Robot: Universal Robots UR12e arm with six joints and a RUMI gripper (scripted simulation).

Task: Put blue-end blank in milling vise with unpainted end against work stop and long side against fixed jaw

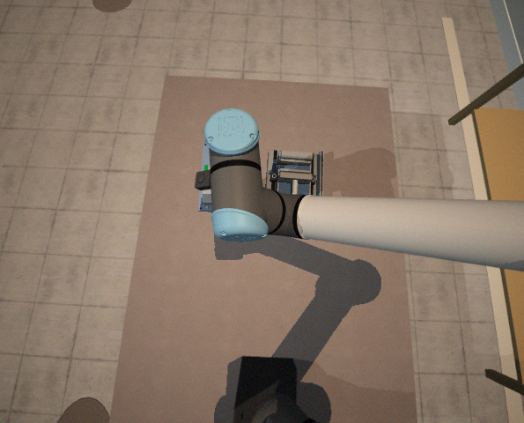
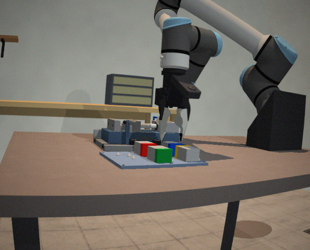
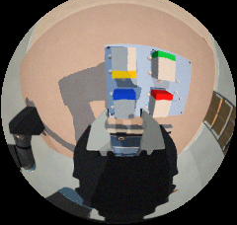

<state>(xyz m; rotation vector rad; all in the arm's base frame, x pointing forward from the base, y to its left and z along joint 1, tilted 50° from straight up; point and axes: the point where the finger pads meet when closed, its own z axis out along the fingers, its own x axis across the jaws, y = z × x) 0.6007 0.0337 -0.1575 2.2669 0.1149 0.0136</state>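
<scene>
Four blanks point(image 2: 163, 155) point(image 3: 164, 67) in exterior and wrist views, against one green end point(image 1: 205, 167) from top, beneath a partly open, unloaded tool point(image 2: 172, 140) point(image 3: 124, 109).

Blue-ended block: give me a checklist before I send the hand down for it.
1. Hand open, nothing gripped: ok.
2. Blue-ended block flat on the plate: ok.
3. Red, green and yellow blocks on the plate: ok.
4. Vise free of blocks: ok.
5. Fingers lined up over block's sides: cannot tell; the hand hides part.
</scene>
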